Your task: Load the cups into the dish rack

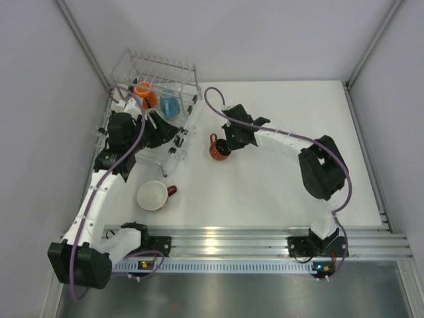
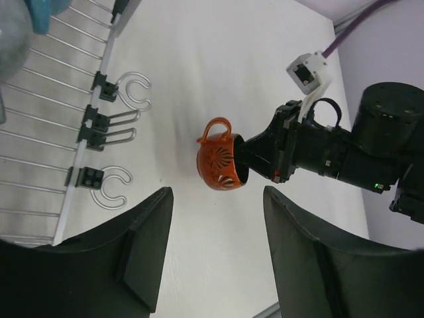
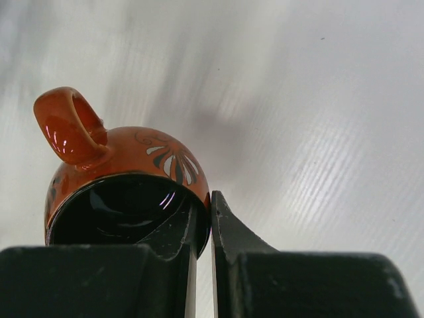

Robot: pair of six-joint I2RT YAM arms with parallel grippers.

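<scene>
Three mugs sit in the rack [image 1: 161, 66] at the table's [image 1: 278, 192] far left: an orange mug [image 1: 146, 94], just beside it on the right a blue mug [image 1: 169, 105], and a whitish one, all among the tines. Well apart from the rack, to its right, is a red mug [image 3: 142, 156] with a pale leaf pattern and a glossy black inside, mouth tipped to the right and handle toward the table's far edge. The right gripper [image 3: 211, 205] is pressed onto its rim, one finger inside the mug and the other against the outer wall; whether the mug rests on the table or is lifted I cannot tell. A white cup [image 1: 152, 196] with a red handle stands upright on the table, nearer the arm bases than the rack. The left gripper [image 2: 217, 199] hangs by the rack's right edge, fingers spread, nothing between them.
</scene>
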